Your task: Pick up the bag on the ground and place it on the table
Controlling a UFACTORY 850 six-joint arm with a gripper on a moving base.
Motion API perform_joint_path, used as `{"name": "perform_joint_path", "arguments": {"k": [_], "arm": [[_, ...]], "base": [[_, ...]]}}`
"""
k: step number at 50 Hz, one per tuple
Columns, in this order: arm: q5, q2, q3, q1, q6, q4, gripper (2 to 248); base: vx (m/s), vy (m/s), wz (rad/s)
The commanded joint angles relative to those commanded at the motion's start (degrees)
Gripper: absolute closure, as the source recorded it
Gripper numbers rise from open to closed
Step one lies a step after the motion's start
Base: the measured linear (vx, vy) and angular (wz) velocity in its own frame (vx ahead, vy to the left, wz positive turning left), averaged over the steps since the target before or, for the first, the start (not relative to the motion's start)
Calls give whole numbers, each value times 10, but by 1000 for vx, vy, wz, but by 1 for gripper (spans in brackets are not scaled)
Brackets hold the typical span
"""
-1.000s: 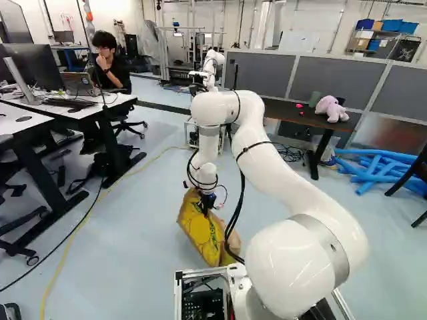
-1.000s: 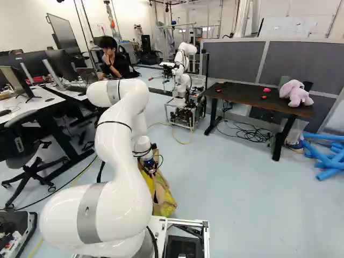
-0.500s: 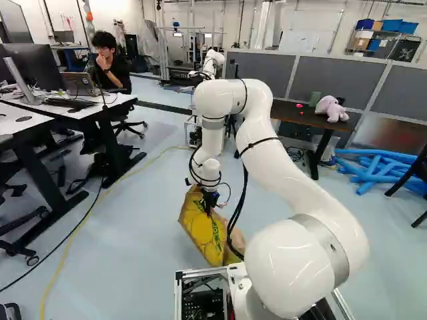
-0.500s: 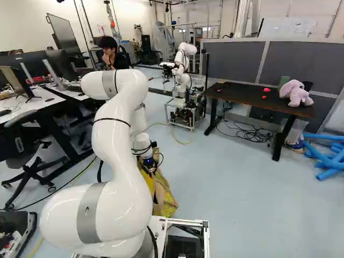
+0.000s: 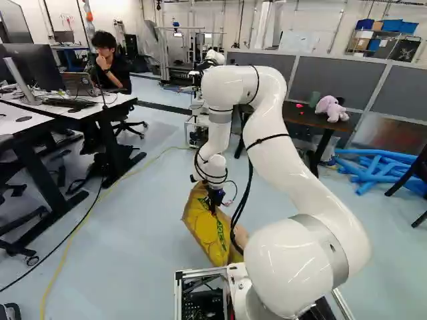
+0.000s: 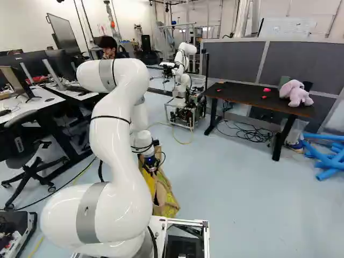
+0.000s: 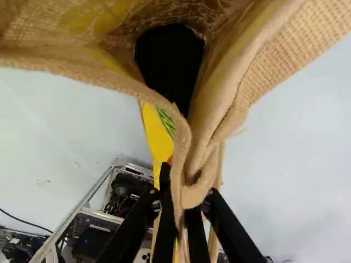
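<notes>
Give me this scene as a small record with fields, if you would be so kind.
gripper: black two-finger gripper, shut on the bag
bag: yellow and tan burlap bag, its mouth open
bag lifted: cannot tell whether it clears the pale floor
goal: dark brown table, right of the arm; bag not on it
also on table: lilac plush toy

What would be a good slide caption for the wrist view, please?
The tool grips a fold of the tan and yellow bag, pale floor beyond.
</notes>
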Motion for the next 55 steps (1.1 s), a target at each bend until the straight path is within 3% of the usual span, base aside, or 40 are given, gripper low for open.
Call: {"name": "perform_joint_path", "arguments": {"k": [33,55], "arm": [[0,90,76,-48,0,-3,228],[0,145,101,-64,0,-3,228]], "base": [[0,0,0],[0,0,0]]}}
